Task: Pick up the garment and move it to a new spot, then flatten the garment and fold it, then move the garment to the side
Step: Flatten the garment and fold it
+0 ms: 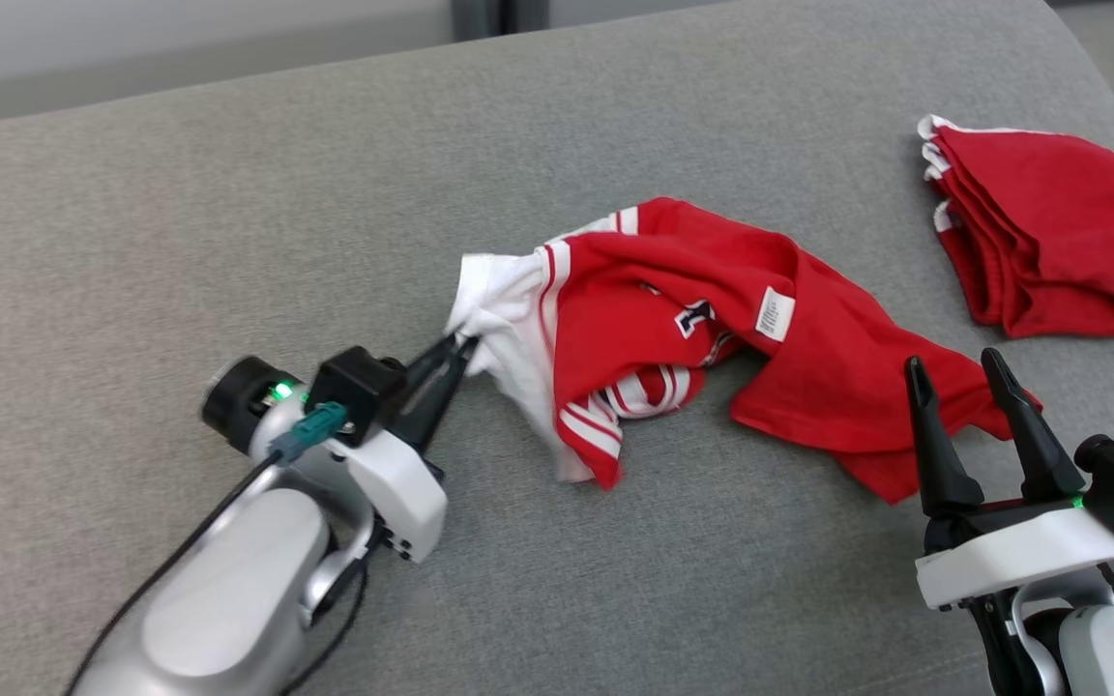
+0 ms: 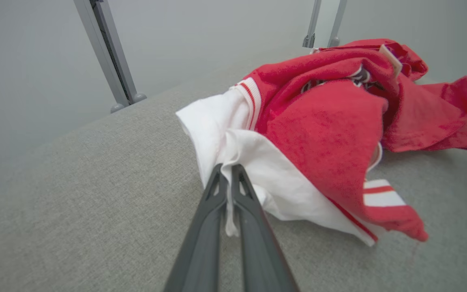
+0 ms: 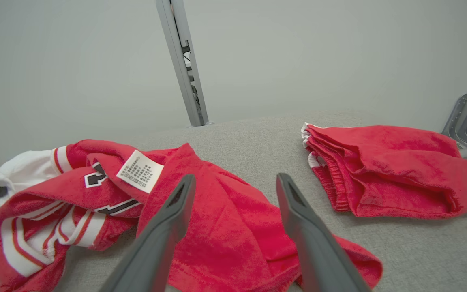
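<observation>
Head view: the crumpled red and white soft shirt (image 1: 712, 329) lies sideways on the grey cloth cushion (image 1: 228, 193), just left of the folded red cloth pile (image 1: 1050, 222). The left gripper (image 1: 458, 346) is at the shirt's end far from the pile. The right gripper (image 1: 953, 362) is at the near end.

Left wrist view: the left gripper is pinched tight on the shirt's white edge (image 2: 217, 121).

Right wrist view: the right gripper stands wide apart, holding nothing, over the red hem (image 3: 225, 259). I think it should grab there next.

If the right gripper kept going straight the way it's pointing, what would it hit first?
Probably nothing close by: the open right gripper points almost level and would pass over the crumpled garment; beyond that, bare grey cushion. Depth is unclear.
</observation>
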### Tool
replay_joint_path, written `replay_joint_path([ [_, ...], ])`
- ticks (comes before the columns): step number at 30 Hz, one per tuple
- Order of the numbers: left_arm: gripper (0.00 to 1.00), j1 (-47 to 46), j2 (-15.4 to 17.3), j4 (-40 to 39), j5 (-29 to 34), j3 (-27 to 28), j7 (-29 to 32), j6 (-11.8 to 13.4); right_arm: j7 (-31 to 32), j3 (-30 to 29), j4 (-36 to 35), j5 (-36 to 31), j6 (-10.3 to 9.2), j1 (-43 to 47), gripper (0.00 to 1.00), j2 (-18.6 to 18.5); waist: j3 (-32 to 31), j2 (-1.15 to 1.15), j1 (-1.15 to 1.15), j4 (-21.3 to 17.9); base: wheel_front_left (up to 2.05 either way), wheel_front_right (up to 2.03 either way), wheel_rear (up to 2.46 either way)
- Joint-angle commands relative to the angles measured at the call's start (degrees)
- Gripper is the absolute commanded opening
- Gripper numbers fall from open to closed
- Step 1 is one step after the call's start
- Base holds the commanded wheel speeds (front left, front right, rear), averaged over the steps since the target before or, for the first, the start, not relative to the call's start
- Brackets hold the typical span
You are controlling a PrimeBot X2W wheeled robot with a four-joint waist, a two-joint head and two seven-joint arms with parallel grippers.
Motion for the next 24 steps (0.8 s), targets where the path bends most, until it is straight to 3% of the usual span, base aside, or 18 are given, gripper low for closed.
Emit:
replay_joint_path([
  [1, 0.00, 0.54, 0.87, -0.84, 0.43, 0.39, 0.12, 0.52, 0.03, -0.20, -0.13, 0.09, 0.02, 0.38, 1.00, -0.30, -0.62, 0.00, 0.00, 0.77, 0.00, 0.00, 0.00],
  [9, 0.00, 6.04, 11.70, -18.35, 2.32, 4.08, 4.38, 6.82, 1.29, -1.37, -1.24, 0.25, 0.02, 1.45, 1.00, -0.25, -2.05, 0.00, 0.00, 4.28, 0.00, 0.00, 0.00],
  [15, 0.00, 12.99, 18.03, -28.44, 1.81, 7.86, 7.60, 12.56, 2.16, -2.43, -2.39, 0.09, 0.02, 1.56, 1.00, -0.79, -2.06, 0.00, 0.00, 7.45, 0.00, 0.00, 0.00],
  [20, 0.00, 19.11, 19.71, -30.99, 0.13, 11.04, 7.58, 17.41, 3.03, -2.42, -3.14, 0.01, 0.02, 1.16, 1.00, -1.11, -1.91, 0.00, 0.00, 9.05, 0.00, 0.00, 0.00],
  [24, 0.00, 23.69, 17.52, -27.30, -3.61, 12.62, 4.25, 18.70, 3.51, -2.24, -3.52, 0.22, 0.02, 0.88, 1.00, -1.34, -1.81, 0.00, 0.00, 9.44, 0.00, 0.00, 0.00],
])
